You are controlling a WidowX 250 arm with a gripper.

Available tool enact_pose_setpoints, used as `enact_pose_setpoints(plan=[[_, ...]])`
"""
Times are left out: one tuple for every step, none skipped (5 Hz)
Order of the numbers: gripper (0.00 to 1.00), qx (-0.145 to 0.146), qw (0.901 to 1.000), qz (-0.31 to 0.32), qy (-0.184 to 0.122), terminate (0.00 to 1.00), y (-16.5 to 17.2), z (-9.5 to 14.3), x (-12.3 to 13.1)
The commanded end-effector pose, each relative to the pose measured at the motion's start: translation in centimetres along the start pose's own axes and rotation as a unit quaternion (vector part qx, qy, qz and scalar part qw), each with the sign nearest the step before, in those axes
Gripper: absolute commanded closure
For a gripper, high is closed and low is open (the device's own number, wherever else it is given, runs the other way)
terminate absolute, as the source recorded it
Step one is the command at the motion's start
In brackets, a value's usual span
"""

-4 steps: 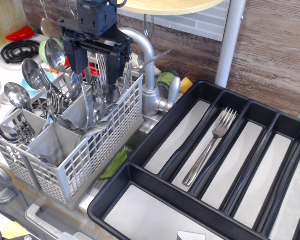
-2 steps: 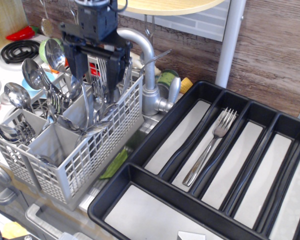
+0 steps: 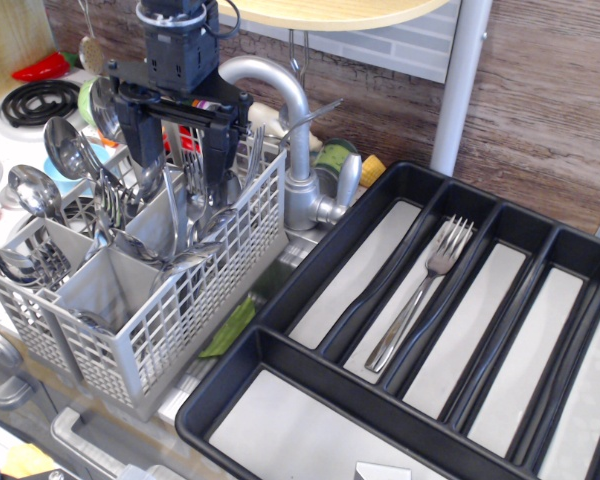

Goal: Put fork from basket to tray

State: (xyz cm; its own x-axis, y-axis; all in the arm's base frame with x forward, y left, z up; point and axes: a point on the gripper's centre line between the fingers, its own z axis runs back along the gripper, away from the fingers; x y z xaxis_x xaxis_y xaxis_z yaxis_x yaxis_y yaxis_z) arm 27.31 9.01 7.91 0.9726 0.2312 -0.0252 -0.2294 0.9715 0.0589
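Observation:
The light grey basket [image 3: 195,300] stands at the left, full of steel spoons and forks standing upright. My gripper [image 3: 177,160] is open and hangs over its back compartment. One finger is on each side of a slim steel fork [image 3: 198,150] that stands tines up there. The fingers reach down among the cutlery tops and grip nothing. The black tray [image 3: 280,345] lies at the right. A broader four-tined fork [image 3: 420,295] lies in one of its narrow slots.
A steel faucet [image 3: 295,140] stands right behind the basket, close to my right finger. Several round spoons [image 3: 65,150] stick up at the basket's left. A white post [image 3: 460,85] rises behind the tray. A stove burner [image 3: 30,100] is at the far left.
My gripper has moved a little left and down, so its open fingers now reach lower among the cutlery in the back compartment. Nothing has been taken hold of.

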Motion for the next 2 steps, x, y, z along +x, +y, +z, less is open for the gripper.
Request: enact_pose_setpoints(plan=[[0.0, -0.009, 0.9992, 0.034, -0.019, 0.0, 0.66, -0.67, -0.26], [1.0, -0.012, 0.9985, 0.048, -0.023, 0.0, 0.55, -1.25, -0.69]])
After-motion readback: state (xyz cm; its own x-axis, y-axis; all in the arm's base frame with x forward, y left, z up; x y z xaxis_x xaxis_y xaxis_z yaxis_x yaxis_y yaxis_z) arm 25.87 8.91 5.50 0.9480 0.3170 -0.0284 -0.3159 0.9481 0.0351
